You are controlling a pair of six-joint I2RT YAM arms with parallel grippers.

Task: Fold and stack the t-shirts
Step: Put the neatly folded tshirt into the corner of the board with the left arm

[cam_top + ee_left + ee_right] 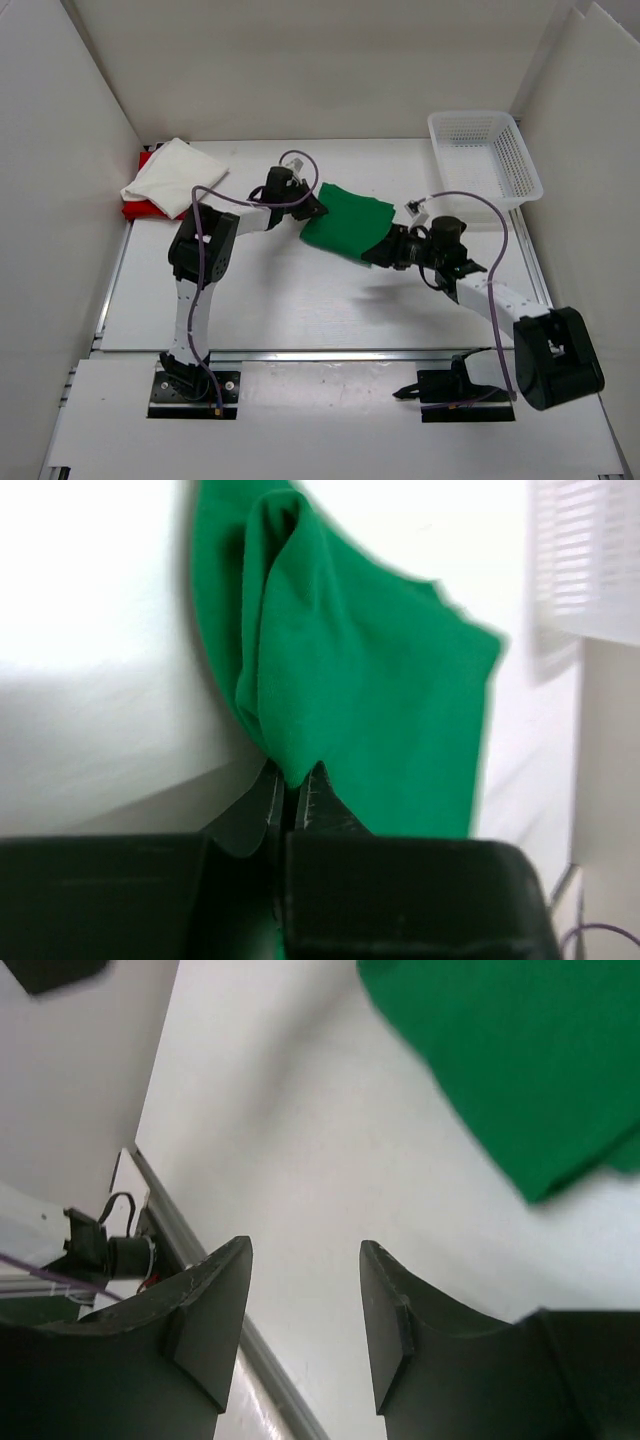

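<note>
The green t-shirt [346, 221] lies folded mid-table. My left gripper [314, 211] is shut on its left edge; in the left wrist view the cloth [360, 680] runs up from between the closed fingertips [293, 778]. My right gripper [375, 255] is open and empty at the shirt's near right corner; the right wrist view shows the green cloth [520, 1050] above my spread fingers [305, 1250]. The white t-shirt [172, 176] lies folded on top of the red t-shirt [138, 205] at the far left.
A white plastic mesh basket [485, 158] stands at the far right, also at the edge of the left wrist view [585, 560]. White walls enclose the table. A metal rail [330, 355] runs along the near edge.
</note>
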